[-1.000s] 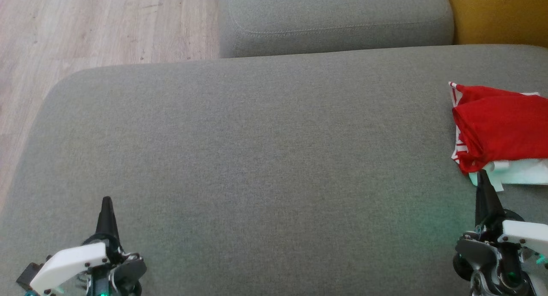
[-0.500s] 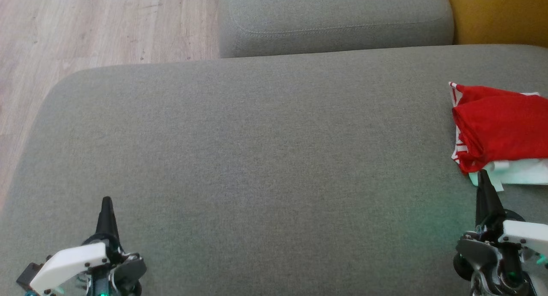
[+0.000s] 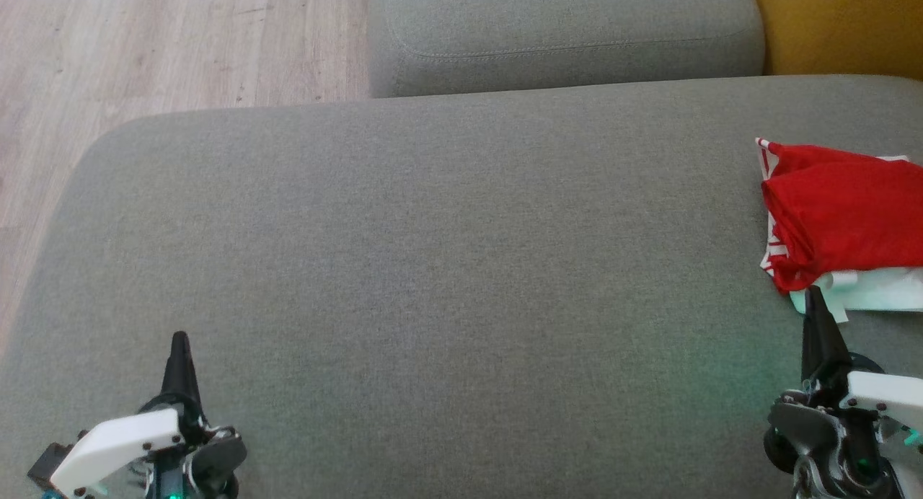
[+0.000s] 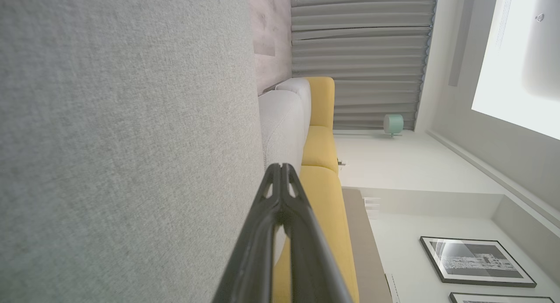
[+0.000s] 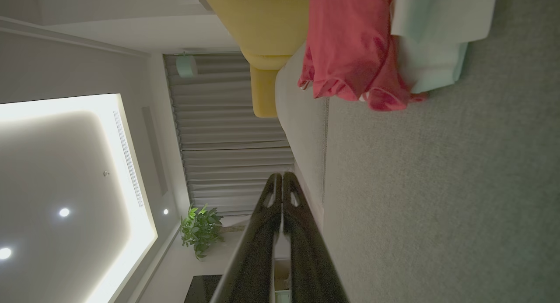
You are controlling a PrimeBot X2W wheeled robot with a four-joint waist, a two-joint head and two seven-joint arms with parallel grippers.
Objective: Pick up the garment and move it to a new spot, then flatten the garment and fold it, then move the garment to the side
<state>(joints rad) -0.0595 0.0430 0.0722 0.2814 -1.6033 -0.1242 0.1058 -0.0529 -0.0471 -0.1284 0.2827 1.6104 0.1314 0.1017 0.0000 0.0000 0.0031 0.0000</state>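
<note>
A red garment (image 3: 844, 214) lies folded at the right edge of the grey sofa seat (image 3: 433, 268), partly on top of a pale mint-white cloth (image 3: 876, 288). The right wrist view shows the red garment (image 5: 350, 44) and the pale cloth (image 5: 437, 36) at the top. My right gripper (image 3: 813, 297) is shut and empty, its tip just in front of the pale cloth. At the lower left my left gripper (image 3: 179, 340) is shut and empty over bare seat. In the wrist views both the left gripper (image 4: 281, 167) and the right gripper (image 5: 282, 176) have fingers pressed together.
A grey back cushion (image 3: 562, 30) stands behind the seat, with a yellow cushion (image 3: 844, 23) at the far right. Wooden floor (image 3: 144, 45) lies beyond the seat's left and far edges. The wide middle of the seat is bare fabric.
</note>
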